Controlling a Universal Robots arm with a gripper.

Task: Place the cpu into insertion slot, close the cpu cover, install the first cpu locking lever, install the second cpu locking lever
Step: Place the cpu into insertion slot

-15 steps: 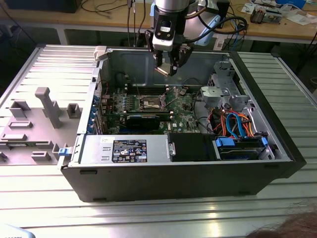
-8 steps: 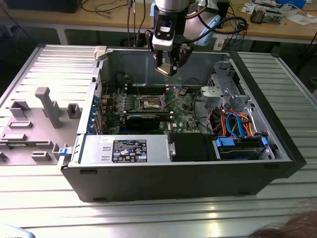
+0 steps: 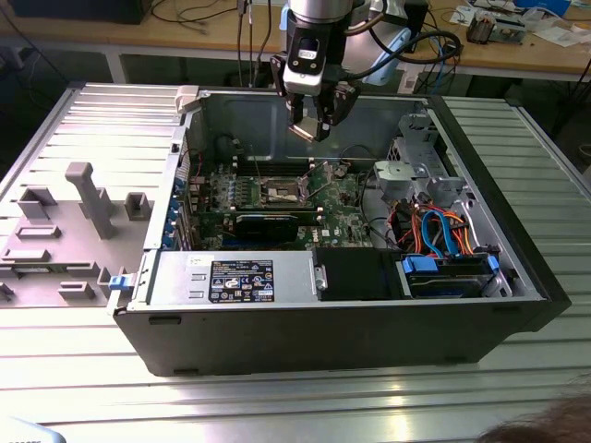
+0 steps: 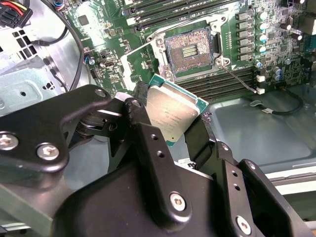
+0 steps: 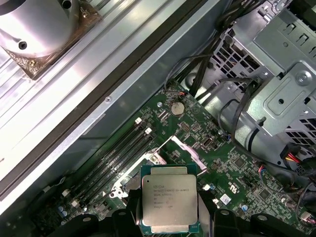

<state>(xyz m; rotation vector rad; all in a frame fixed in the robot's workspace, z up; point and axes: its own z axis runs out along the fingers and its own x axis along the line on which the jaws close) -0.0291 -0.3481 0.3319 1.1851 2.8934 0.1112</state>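
Exterior view first: from where I stand, the arm hangs over the open computer case (image 3: pixel 323 325), which lies on its side on the ridged metal table (image 3: pixel 277 406). The gripper (image 3: pixel 309 127) hovers above the green motherboard (image 3: pixel 337 196), well clear of it.

Its fingers (image 4: pixel 142 116) are clenched on the cpu (image 4: pixel 170 111), pinching the chip by two opposite edges. That grip leaves the underside free, I judge, to meet the contacts. In the first wrist view the silvery metal top faces the camera.

The insertion slot (image 4: pixel 190 49) lies bare with its tan-gold contact field showing. The chip is in the air apart from it, not yet seated. The cpu cover (image 4: pixel 159 44) appears swung up beside the socket, though I cannot be sure of its angle. A thin locking lever (image 4: pixel 239 80) slants out loose on the other side. Together, I think, they are what leaves the way in open.

As for writing, several lines of fine print run across the chip's lid. A black label (image 3: pixel 242 280) with pale print sits on the grey box at the case's near wall.
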